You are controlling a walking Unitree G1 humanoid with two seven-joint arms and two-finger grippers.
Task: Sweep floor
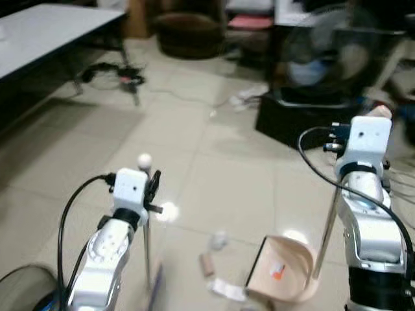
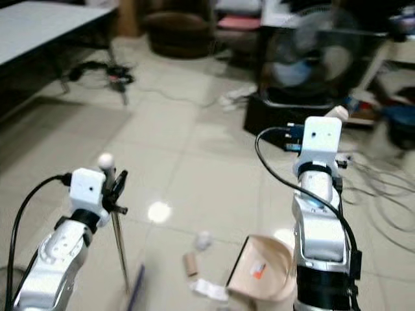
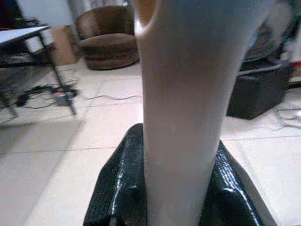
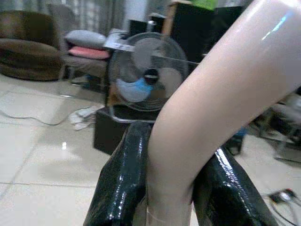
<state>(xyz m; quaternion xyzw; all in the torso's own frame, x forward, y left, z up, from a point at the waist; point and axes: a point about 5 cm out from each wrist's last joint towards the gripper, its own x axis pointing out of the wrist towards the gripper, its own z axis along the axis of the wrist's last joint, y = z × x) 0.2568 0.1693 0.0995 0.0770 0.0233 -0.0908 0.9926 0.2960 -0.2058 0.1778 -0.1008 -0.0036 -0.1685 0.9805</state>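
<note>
Litter lay low in the centre of the left eye view: a crumpled wad (image 1: 218, 240), a small cardboard tube (image 1: 206, 264) and a white scrap (image 1: 227, 289), all just left of the dustpan (image 1: 285, 269). The left gripper (image 1: 153, 184) clenched the broom handle (image 1: 147, 243) near its knobbed top, the shaft upright so the purple head (image 1: 155, 289) at the bottom edge could reach the floor (image 1: 194, 155).

The right eye view showed the right gripper (image 2: 337, 116) high at centre-right, atop the dustpan's long pole — presumably so the pan could stand open beside the debris without any bending.

In the left wrist view, 2 black fingers (image 3: 117, 188) pressed against both sides of the pale handle.

In the right wrist view, the fingers (image 4: 124, 183) grasped the curved pale grip, a fan (image 4: 146, 77) standing behind.
</note>
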